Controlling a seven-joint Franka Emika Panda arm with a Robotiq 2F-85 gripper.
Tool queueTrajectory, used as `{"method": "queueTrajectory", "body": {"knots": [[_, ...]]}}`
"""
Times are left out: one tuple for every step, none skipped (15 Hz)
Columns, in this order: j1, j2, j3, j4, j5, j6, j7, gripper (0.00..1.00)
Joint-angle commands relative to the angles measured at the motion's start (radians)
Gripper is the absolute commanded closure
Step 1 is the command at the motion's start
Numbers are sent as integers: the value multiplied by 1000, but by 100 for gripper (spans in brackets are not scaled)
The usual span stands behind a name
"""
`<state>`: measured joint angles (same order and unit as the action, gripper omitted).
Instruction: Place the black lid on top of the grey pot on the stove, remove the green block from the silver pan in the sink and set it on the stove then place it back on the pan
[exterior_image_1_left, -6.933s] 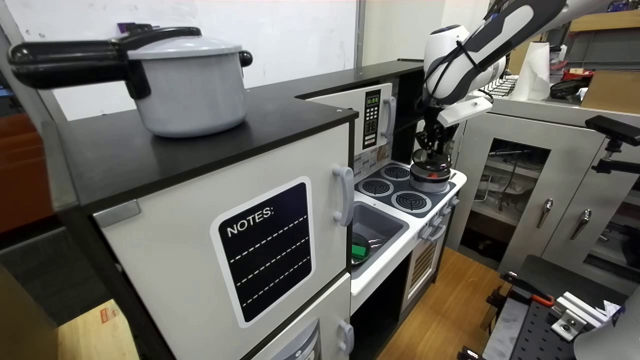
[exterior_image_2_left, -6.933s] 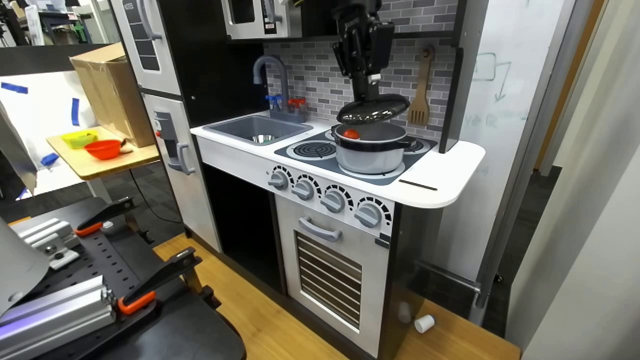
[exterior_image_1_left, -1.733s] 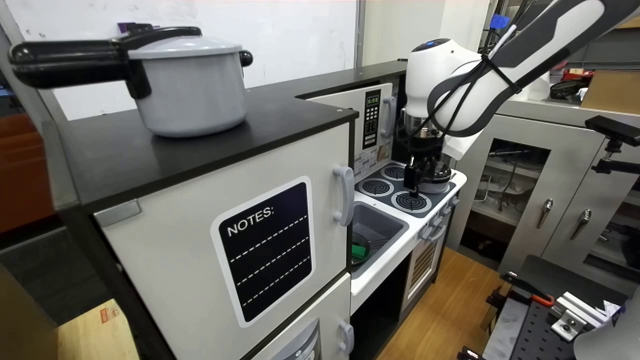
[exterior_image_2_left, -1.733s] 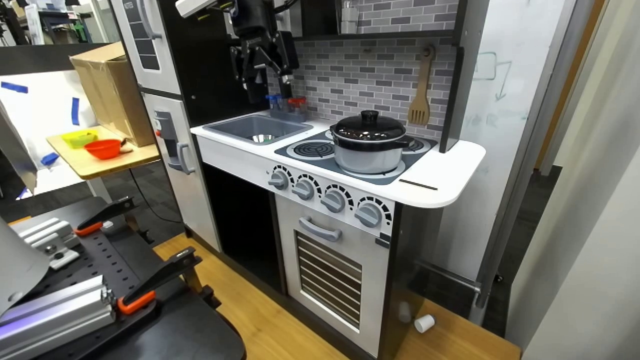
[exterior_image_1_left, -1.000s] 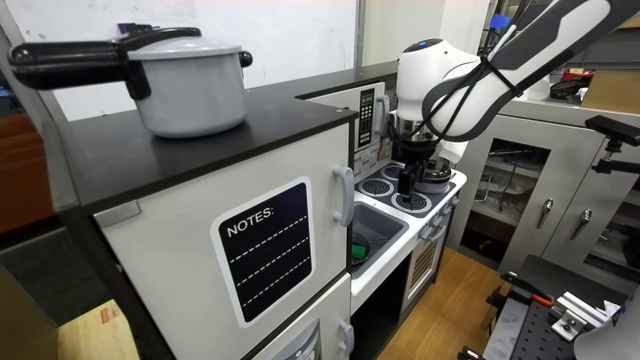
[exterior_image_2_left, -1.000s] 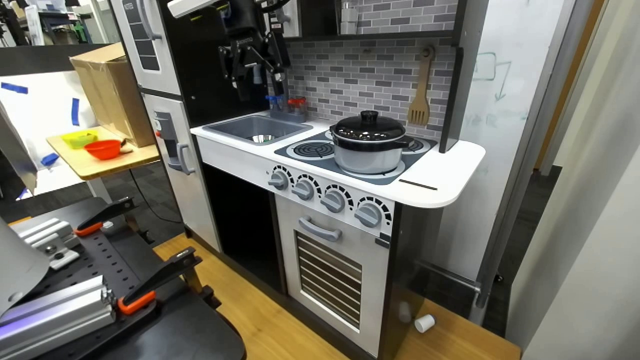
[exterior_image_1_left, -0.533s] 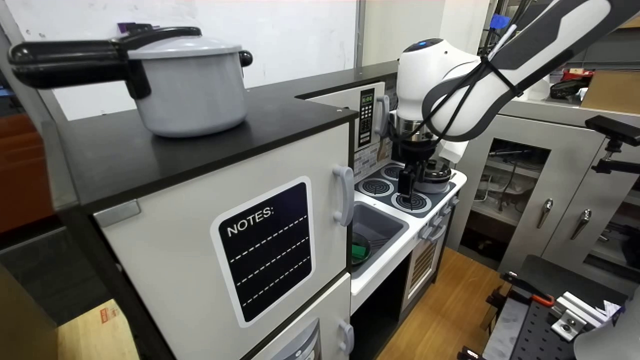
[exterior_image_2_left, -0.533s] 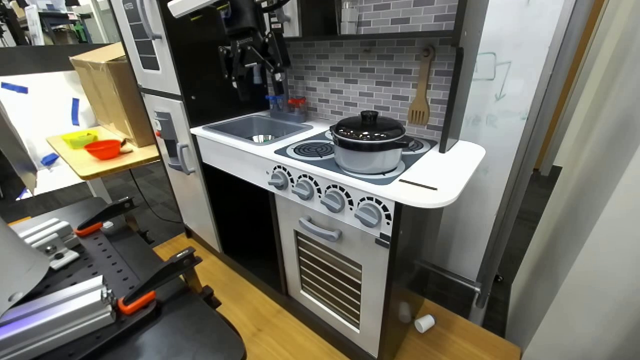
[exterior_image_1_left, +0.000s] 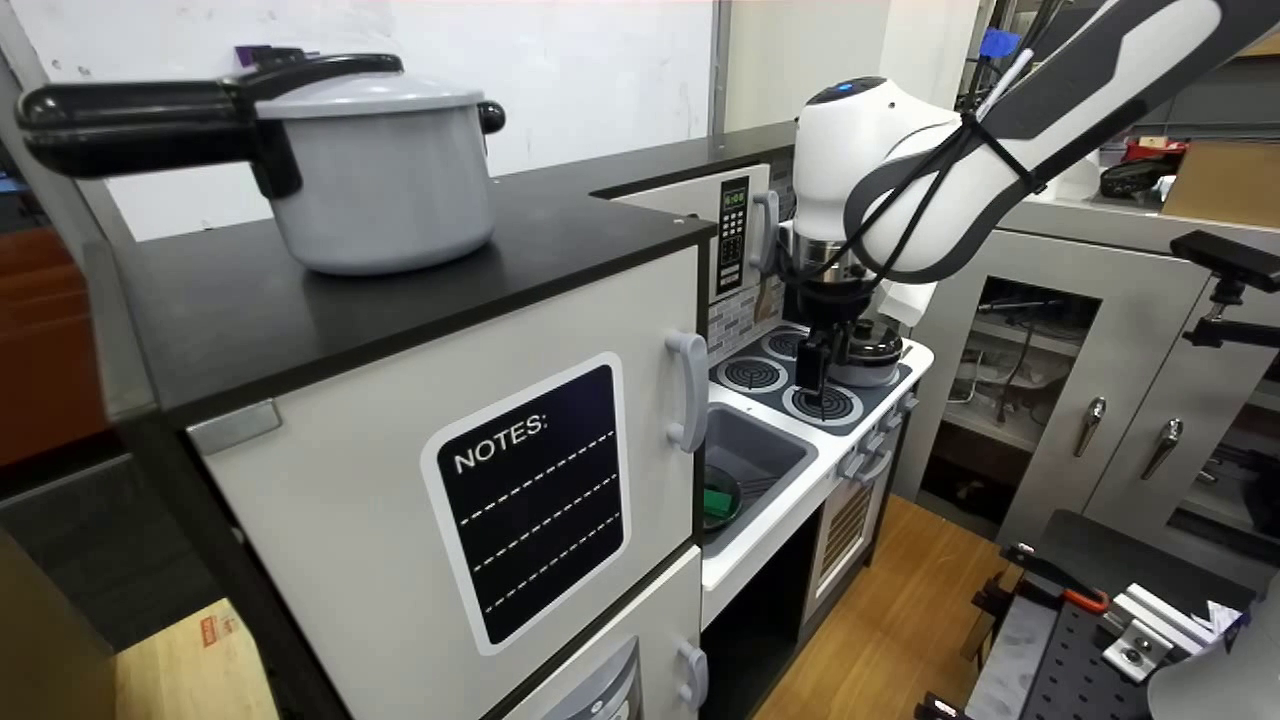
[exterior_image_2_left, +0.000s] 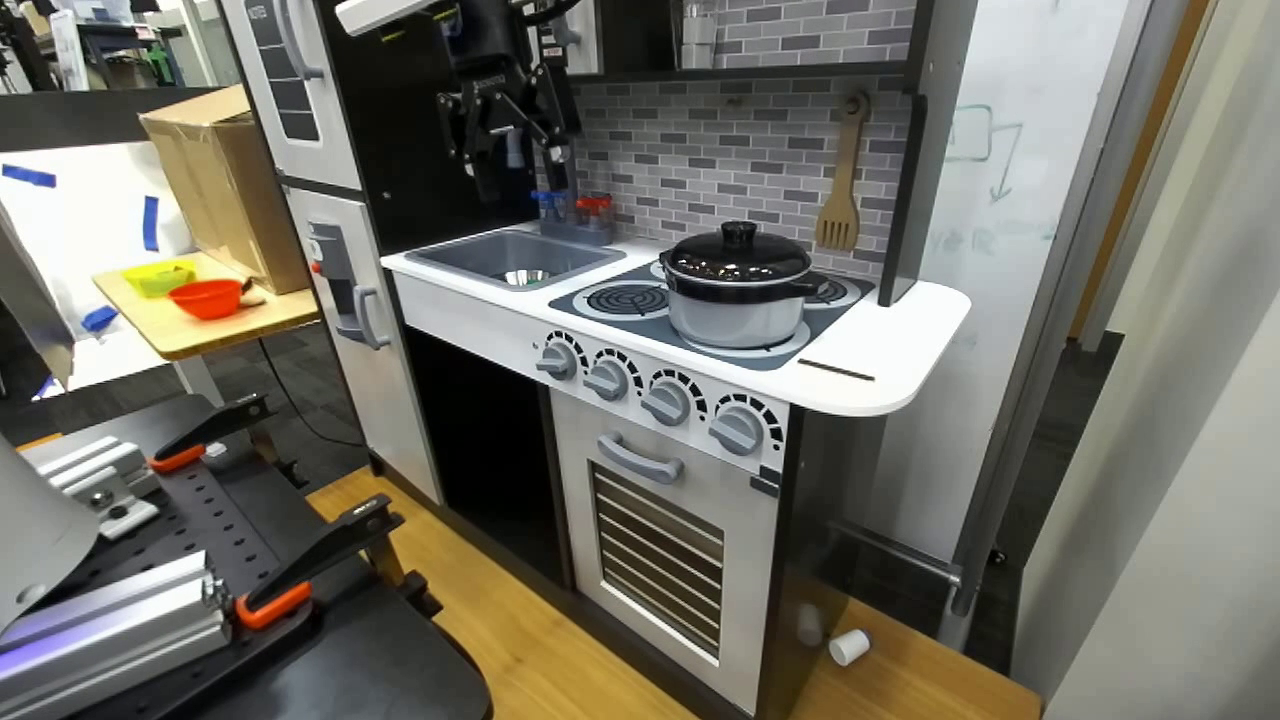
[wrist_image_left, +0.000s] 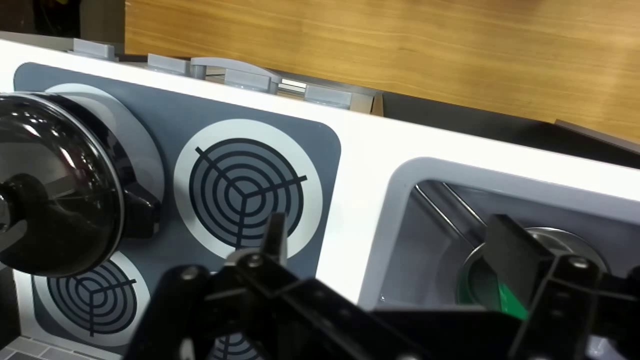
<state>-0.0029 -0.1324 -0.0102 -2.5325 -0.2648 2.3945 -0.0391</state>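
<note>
Stove (wrist_image_left: 185, 115): 1 lidded pot (exterior_image_2_left: 738, 314) | 1 pan (exterior_image_2_left: 526, 277): apparently 1 block (exterior_image_1_left: 717, 503)

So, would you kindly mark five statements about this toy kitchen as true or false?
1. The black lid sits on the grey pot. True.
2. The gripper is shut. False: it is open.
3. The green block lies in the silver pan in the sink. True.
4. The long-handled pot stands in the sink. False: it stands on the black cabinet top.
5. The red bowl rests on the wooden table. True.
</note>
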Motion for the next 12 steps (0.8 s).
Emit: {"method": "queueTrajectory", "body": {"knots": [[-5, -1, 5, 1, 2, -2, -2, 0], [-5, -1, 5, 1, 2, -2, -2, 0], [-5, -1, 5, 1, 2, -2, -2, 0], [-5, -1, 5, 1, 2, -2, -2, 0], [-5, -1, 5, 1, 2, -2, -2, 0], [-5, -1, 5, 1, 2, -2, -2, 0], [-16, -4, 8, -3, -38, 10, 45, 0], [-21, -7, 8, -7, -55, 12, 71, 0], [-22, -9, 7, -7, -54, 7, 91, 0], [-31, -6, 16, 0, -97, -11, 172, 0], [-37, -1, 26, 9, -141, -36, 246, 0], [-25, 10, 32, 24, -124, -79, 274, 0]]}}
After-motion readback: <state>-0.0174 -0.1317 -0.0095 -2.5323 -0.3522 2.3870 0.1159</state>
